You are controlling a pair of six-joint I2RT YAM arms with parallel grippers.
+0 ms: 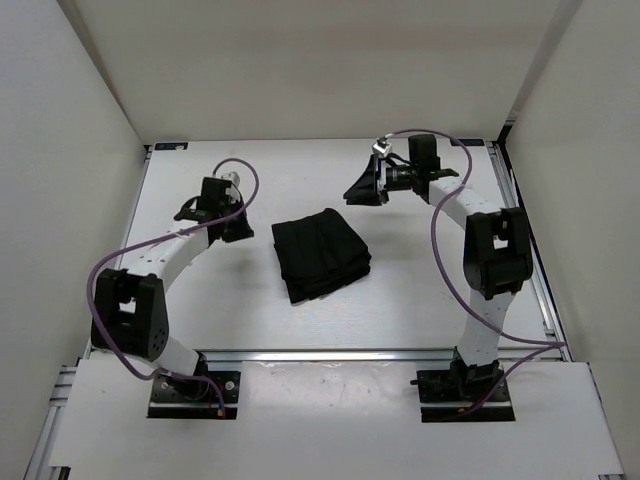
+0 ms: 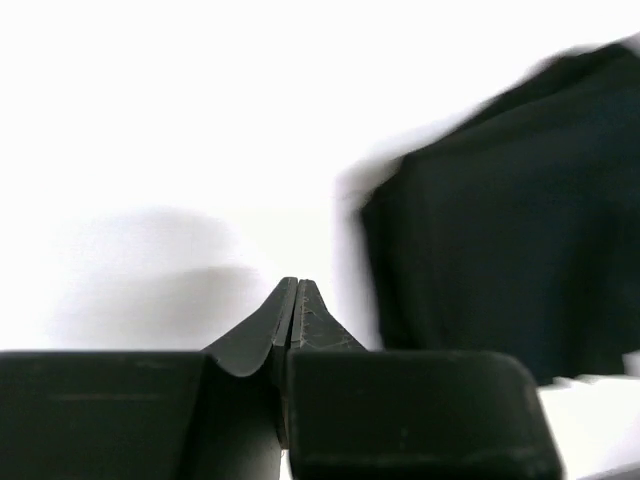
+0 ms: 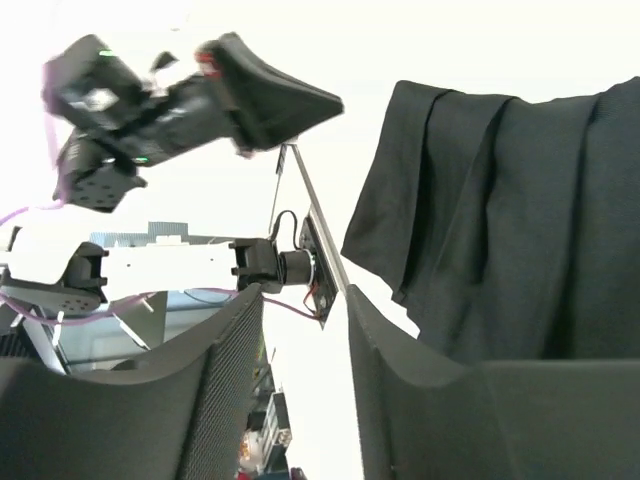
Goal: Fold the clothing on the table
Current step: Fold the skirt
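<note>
Top external: clothing point(image 1: 321, 256) lies folded centrally; left gripper point(image 1: 243, 230) pinched together, right gripper point(image 1: 356, 193) parted, both empty, apparently keeping clear of the finished fold.

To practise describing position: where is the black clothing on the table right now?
In the top view, the clothing lies folded near the middle of the table, just right of the left hand, with the right hand farther back, touching neither.
</note>
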